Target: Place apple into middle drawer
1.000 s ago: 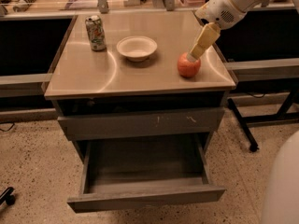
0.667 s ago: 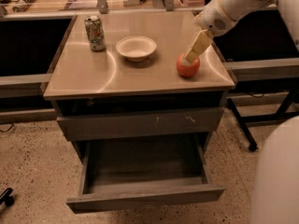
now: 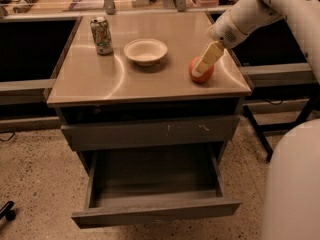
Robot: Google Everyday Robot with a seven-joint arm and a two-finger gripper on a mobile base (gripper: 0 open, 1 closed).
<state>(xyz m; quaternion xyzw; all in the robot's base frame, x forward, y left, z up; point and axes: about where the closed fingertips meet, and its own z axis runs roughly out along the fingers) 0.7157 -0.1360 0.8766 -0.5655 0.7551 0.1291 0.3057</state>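
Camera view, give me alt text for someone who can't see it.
A robot arm's tool is at a red apple on a cabinet top, near a white bowl and soda can. Below, the middle drawer is open.

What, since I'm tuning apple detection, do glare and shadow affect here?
Camera view: warm, dim lighting; glare arcs streak the tabletop beside the bowl and the apple; the gripper, against the apple, covers part of it; the open drawer lies in shade.
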